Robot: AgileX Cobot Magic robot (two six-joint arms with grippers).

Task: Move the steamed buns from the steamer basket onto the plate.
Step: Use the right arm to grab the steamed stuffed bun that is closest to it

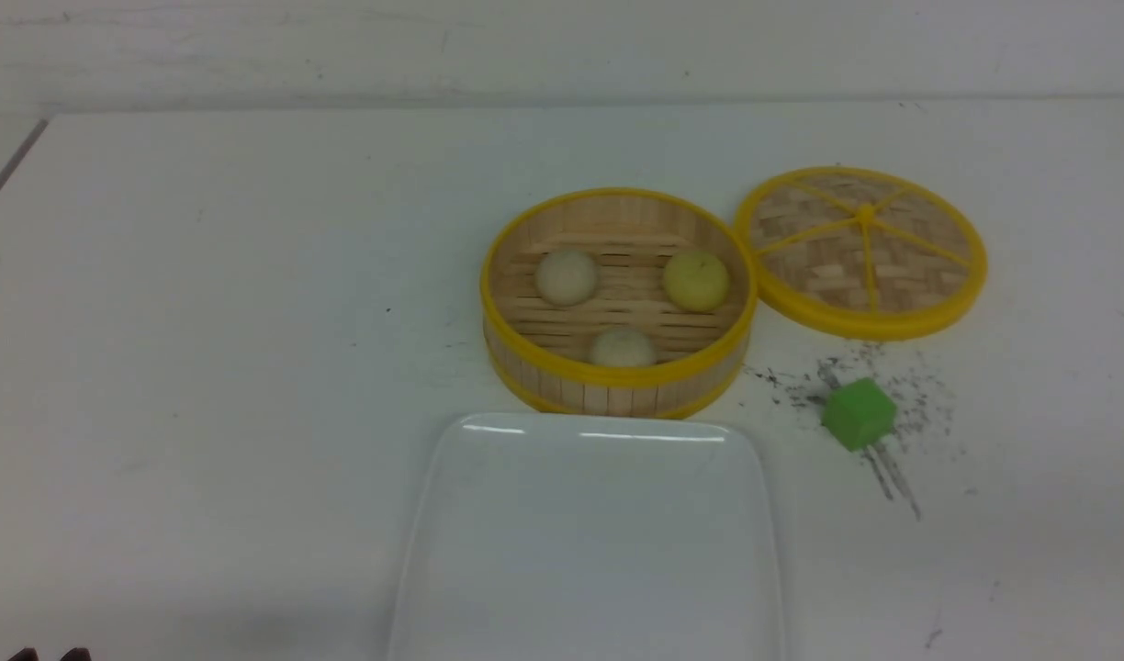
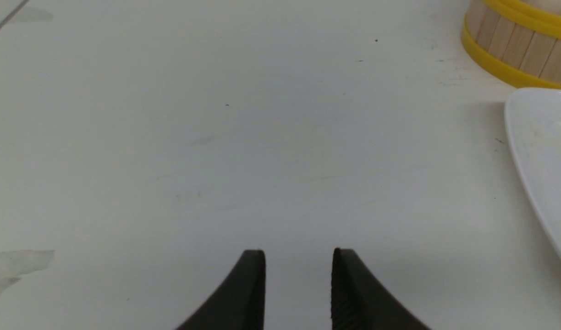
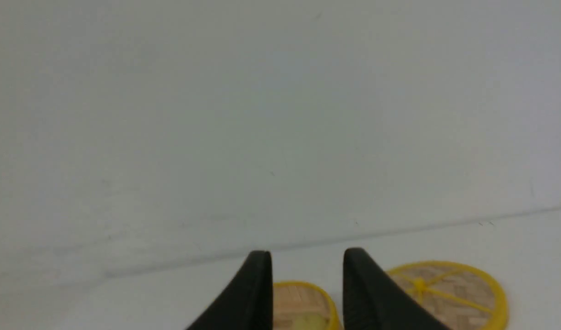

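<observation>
**Steamer basket** (image 1: 562, 390): round, bamboo slats, yellow rims. It stands uncovered at the centre of the front frame, just beyond the plate's far edge. Whether the two touch cannot be told.

**Steamed buns** (image 1: 623, 349): three, all on the basket's slatted floor and apart from one another.
- The near off-white bun lies by the front wall.
- The far off-white bun (image 1: 567, 276) is at the left of the basket.
- The pale yellow bun (image 1: 697, 280) is at the right.

**Plate** (image 1: 590, 551): white, glossy, rounded corners. It sits at the lower centre of the frame, cut off by the bottom edge, with nothing on it.

**Lid** (image 1: 863, 250): flat woven disc with yellow spokes, lying in the upper right of the frame just beside the basket.

**Green cube** (image 1: 858, 414): right of centre, below the lid, among dark specks (image 1: 782, 381) on the worktop (image 1: 213, 321).

**Left gripper** (image 2: 299, 256): jaws parted, nothing between them, over bare worktop. A corner of the plate (image 2: 541, 146) and the basket wall (image 2: 514, 50) show in its wrist view.

**Right gripper** (image 3: 307, 256): jaws parted and holding nothing. It is aimed toward the back wall (image 3: 262, 114), with the basket (image 3: 299, 298) and the lid (image 3: 450, 293) seen past its fingers.
</observation>
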